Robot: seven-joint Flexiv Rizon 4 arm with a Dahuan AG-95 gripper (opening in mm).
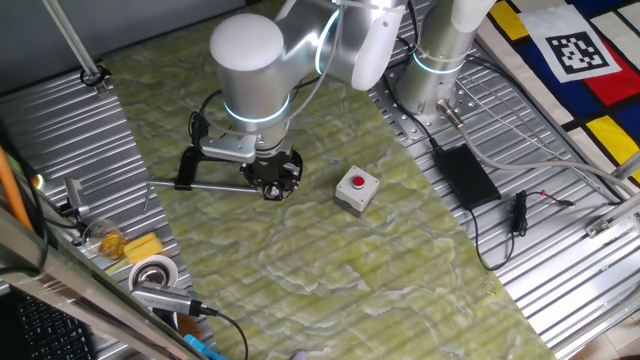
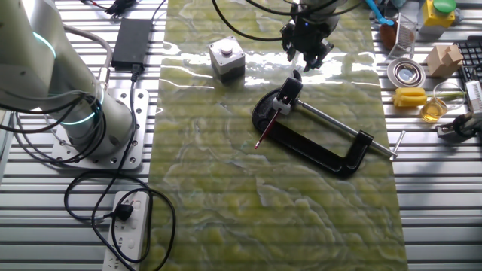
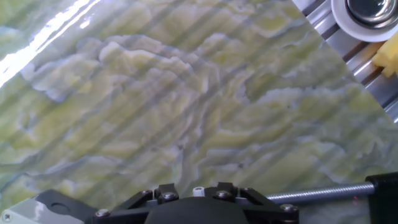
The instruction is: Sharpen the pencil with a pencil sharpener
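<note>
End effector [image 2: 307,53], grip state unclear, hovers near sharpener [image 2: 287,93]; off-axis approach could snap clamped pencil [image 2: 266,129].

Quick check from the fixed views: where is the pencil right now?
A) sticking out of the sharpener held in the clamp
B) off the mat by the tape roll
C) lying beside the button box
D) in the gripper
A: the pencil slants out of the sharpener in the clamp; the gripper hangs above it.
</note>
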